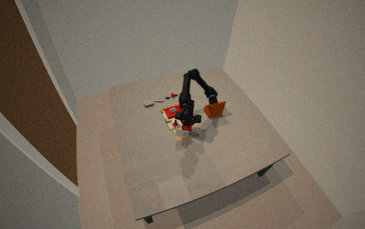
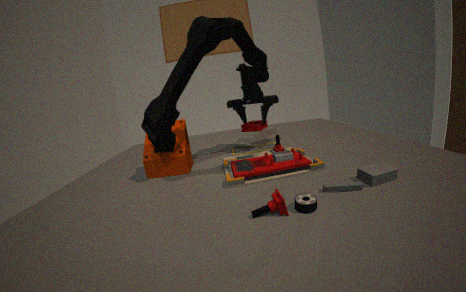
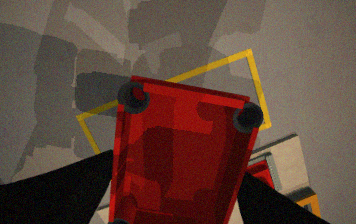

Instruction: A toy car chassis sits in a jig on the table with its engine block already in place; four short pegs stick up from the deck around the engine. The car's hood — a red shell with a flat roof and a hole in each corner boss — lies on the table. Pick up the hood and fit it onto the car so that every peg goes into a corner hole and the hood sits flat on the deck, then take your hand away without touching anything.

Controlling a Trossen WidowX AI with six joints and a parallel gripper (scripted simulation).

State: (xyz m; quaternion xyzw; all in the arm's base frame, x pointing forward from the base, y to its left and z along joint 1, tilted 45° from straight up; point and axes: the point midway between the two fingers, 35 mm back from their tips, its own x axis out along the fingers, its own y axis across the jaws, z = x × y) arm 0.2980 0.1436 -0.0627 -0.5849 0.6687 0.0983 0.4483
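The red hood (image 1: 186,128) (image 2: 254,127) (image 3: 175,145) is held in the air. My gripper (image 2: 255,123) (image 3: 177,168) is shut on it, with one finger at each long side. The wrist view shows dark ringed corner bosses on the hood; its lower end is cut off. The red chassis (image 1: 168,113) (image 2: 257,168) sits in its jig on the table, apart from the hood. The grey engine block (image 2: 282,156) stands on the deck. Short red pegs stand near it, one of them a peg (image 2: 266,158) beside the engine; not all four can be made out.
A yellow outline (image 1: 188,136) (image 3: 259,87) marks the table below the hood. A black-handled red tool (image 2: 278,145) stands upright by the jig. Another red tool (image 2: 278,203), a black wheel (image 2: 305,203), a grey bar (image 2: 342,188) and a grey block (image 2: 377,174) lie beyond the chassis.
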